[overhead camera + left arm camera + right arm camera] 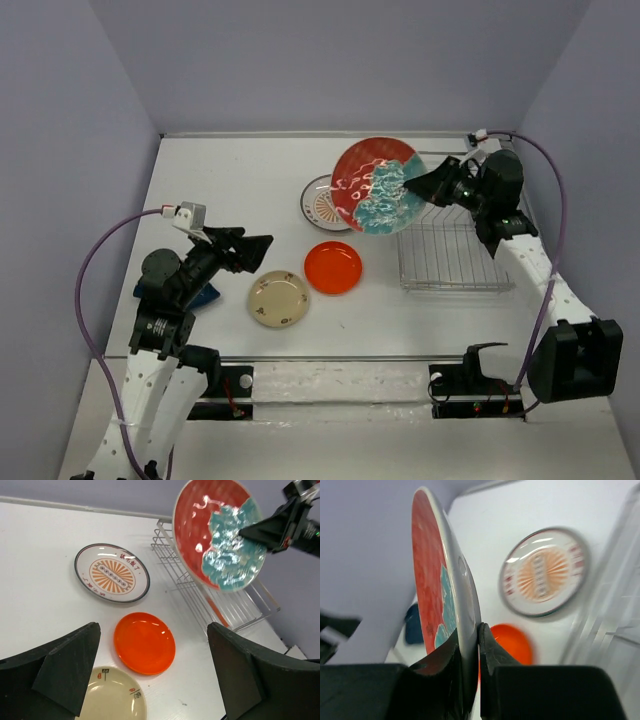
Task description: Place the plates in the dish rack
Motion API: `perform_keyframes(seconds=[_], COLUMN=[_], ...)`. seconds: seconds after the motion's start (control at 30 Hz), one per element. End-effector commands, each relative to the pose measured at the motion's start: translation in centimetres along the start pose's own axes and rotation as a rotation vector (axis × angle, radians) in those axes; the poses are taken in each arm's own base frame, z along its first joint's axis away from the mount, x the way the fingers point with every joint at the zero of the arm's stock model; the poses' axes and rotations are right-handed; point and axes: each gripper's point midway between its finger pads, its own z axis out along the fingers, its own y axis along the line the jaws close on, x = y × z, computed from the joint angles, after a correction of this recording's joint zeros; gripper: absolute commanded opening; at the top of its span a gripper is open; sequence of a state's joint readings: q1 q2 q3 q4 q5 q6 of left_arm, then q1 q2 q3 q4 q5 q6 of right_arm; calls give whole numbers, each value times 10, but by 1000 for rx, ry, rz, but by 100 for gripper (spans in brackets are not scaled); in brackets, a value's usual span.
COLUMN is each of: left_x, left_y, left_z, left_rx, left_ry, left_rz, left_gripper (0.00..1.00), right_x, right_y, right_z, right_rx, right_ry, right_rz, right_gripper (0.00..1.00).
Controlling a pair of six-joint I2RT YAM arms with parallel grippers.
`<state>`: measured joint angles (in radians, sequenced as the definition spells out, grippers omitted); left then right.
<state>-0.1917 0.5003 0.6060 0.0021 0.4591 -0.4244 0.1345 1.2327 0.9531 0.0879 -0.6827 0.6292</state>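
Note:
My right gripper (420,187) is shut on the rim of the red and teal floral plate (376,185) and holds it tilted in the air over the left end of the wire dish rack (452,255); the wrist view shows its fingertips (489,642) pinching the plate (432,585). The white sunburst plate (322,203), the orange-red plate (333,267) and the small cream plate (278,298) lie flat on the table. My left gripper (262,245) is open and empty, above the table left of the cream plate (112,700). A dark blue plate (205,296) lies partly under the left arm.
The rack (220,607) stands at the right of the table, its slots holding nothing that I can see. Grey walls close in the table at the back and on both sides.

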Motion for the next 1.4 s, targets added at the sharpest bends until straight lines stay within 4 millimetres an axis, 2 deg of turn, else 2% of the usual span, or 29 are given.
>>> perform_keyframes(seconds=[0.0, 0.03, 0.1, 0.13, 0.27, 0.3, 0.33, 0.37, 0.4, 0.5, 0.53, 0.77, 0.9, 1.03, 1.37], left_x=[20, 17, 16, 16, 19, 19, 20, 20, 21, 18, 18, 15, 16, 16, 16], left_y=[17, 9, 7, 7, -8, -11, -14, -16, -20, -25, -27, -37, -41, -42, -41], left_z=[-5, -7, -8, -8, -12, -13, -14, -15, -16, -20, -22, -28, -29, -30, -30], left_rx=[-73, -47, -42, -44, 8, 18, 29, 37, 50, 62, 67, 103, 116, 121, 114], left_ry=[30, 19, 12, 9, 10, 10, 9, 7, 11, -5, -13, -31, -28, -27, -31], left_rz=[62, 79, 85, 85, 98, 98, 100, 102, 103, 106, 105, 109, 110, 112, 110], left_gripper=[99, 99, 99, 99, 99, 99, 99, 99, 99, 99, 99, 99, 99, 99, 99], right_x=[-113, -134, -157, -172, -210, -218, -223, -233, -237, -250, -252, -245, -239, -232, -188], right_y=[5, -14, -30, -42, -48, -47, -52, -49, -59, -59, -66, -97, -118, -122, -171], right_z=[-49, -67, -94, -117, -157, -162, -168, -175, -174, -173, -170, -166, -173, -169, -148], right_rx=[294, 454, 626, 767, 985, 1025, 1079, 1113, 1163, 1186, 1190, 1254, 1303, 1267, 1223], right_ry=[-358, -457, -554, -628, -769, -770, -782, -787, -741, -708, -665, -515, -446, -429, -326], right_rz=[-240, -254, -301, -332, -448, -532, -549, -588, -642, -731, -776, -871, -880, -861, -746], right_gripper=[7, 7, 7, 7, 7, 7, 7, 7, 7, 7, 7, 7, 7, 7, 7])
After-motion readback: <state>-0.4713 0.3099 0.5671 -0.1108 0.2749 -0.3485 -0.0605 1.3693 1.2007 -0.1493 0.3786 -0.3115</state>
